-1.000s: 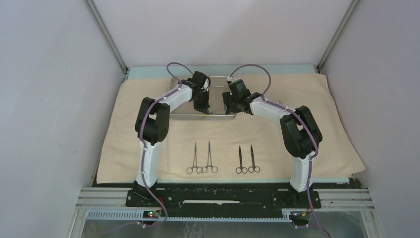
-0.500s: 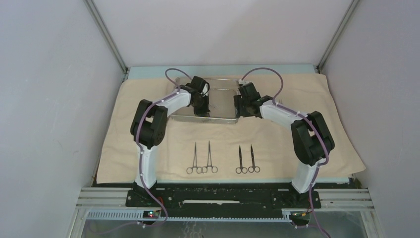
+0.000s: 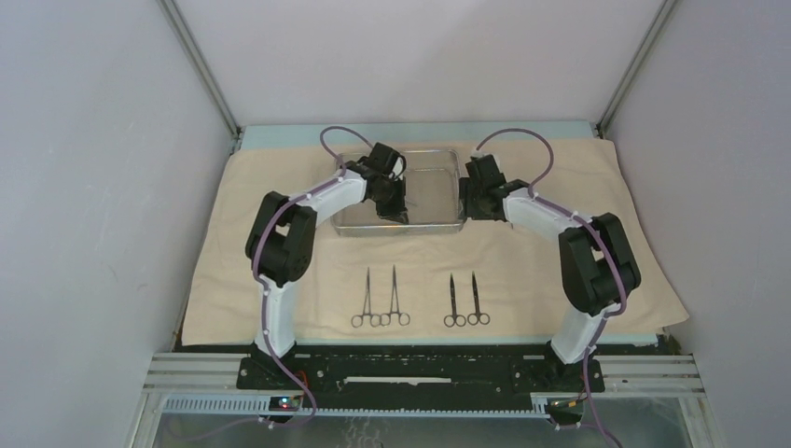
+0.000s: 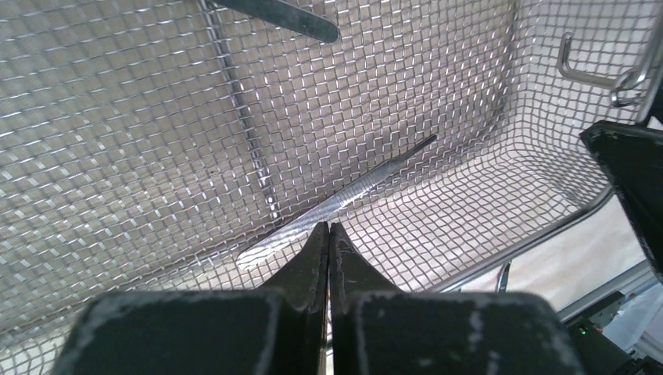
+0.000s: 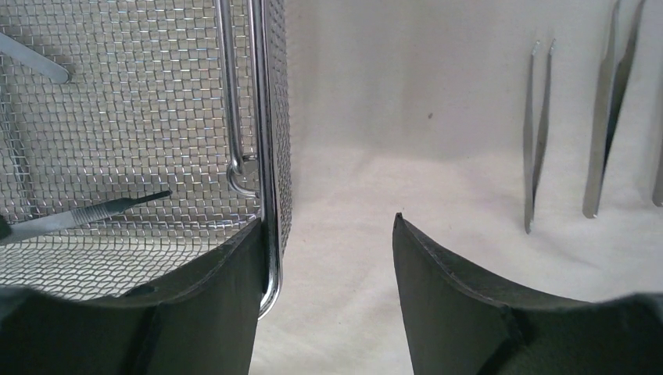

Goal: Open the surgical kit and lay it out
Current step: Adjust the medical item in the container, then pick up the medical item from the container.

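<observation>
The steel mesh tray [image 3: 438,222] sits at the back middle of the beige cloth [image 3: 606,271]. My left gripper [image 3: 389,203] is inside the tray; in the left wrist view [image 4: 328,226] its jaws are shut, tips just over a slim steel instrument [image 4: 352,199] lying on the mesh [image 4: 117,117]. My right gripper [image 3: 469,201] is open at the tray's right end; in the right wrist view [image 5: 327,219] the tray rim [image 5: 270,156] stands against the left finger [image 5: 203,312]. Four ring-handled clamps and scissors [image 3: 395,299] lie in a row near the front.
Two slim tweezers [image 5: 535,133] [image 5: 610,117] lie on the cloth [image 5: 352,117] right of the tray. A second flat steel piece [image 4: 285,16] lies near the middle of the tray. Enclosure walls stand close on the left, right and back.
The tray has slid to the right on the cloth. Both grippers have moved right with it; the right one now sits at the tray's right end.
</observation>
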